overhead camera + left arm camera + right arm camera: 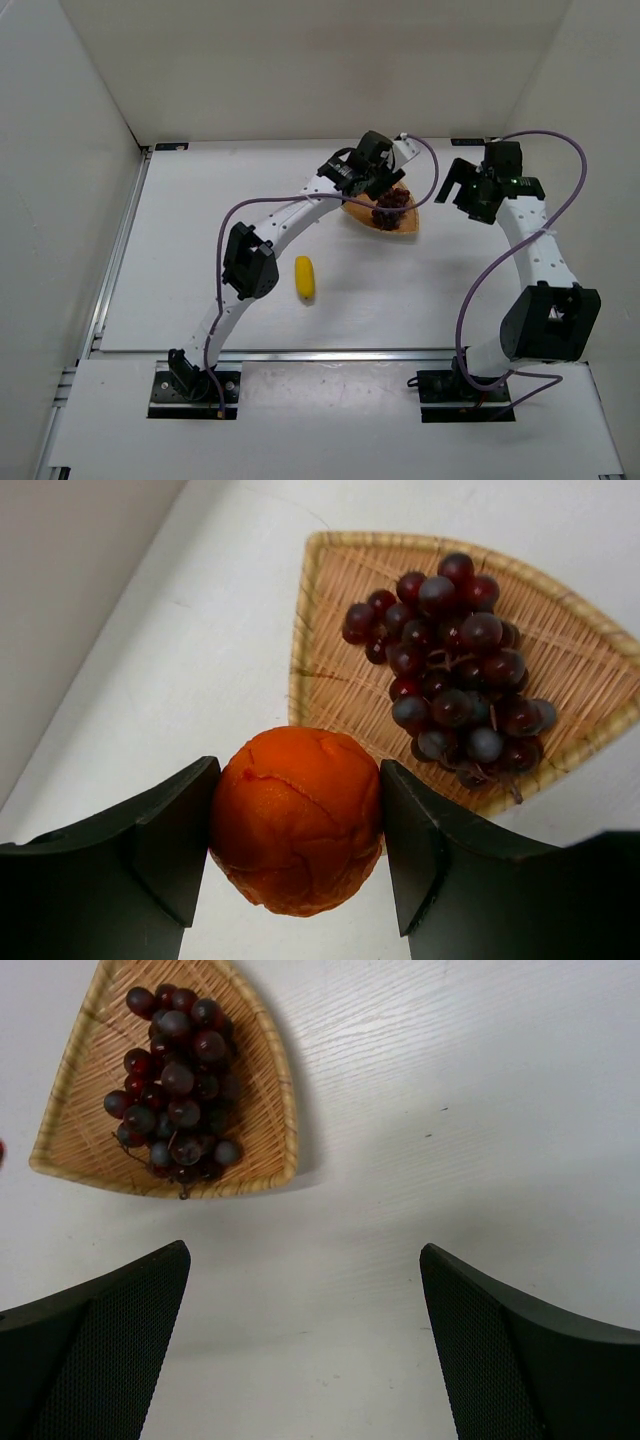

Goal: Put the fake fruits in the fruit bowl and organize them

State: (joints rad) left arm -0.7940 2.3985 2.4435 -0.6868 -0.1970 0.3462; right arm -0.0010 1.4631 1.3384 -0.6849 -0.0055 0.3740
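Note:
My left gripper (297, 772) is shut on the round orange (295, 825) and holds it above the table at the near rim of the tan wicker fruit bowl (335, 580). The dark purple grape bunch (450, 665) lies inside the bowl. In the top view the left gripper (372, 182) hangs over the bowl's (408, 229) left side, next to the grapes (392, 204); the orange is hidden there. The yellow banana piece (304, 278) lies on the table, left of and nearer than the bowl. My right gripper (463, 190) (303, 1255) is open and empty, right of the bowl (85, 1080).
White walls enclose the table at the back and on both sides. A metal rail (118, 250) runs along the left edge. The left arm's cable (235, 215) loops above the table near the banana.

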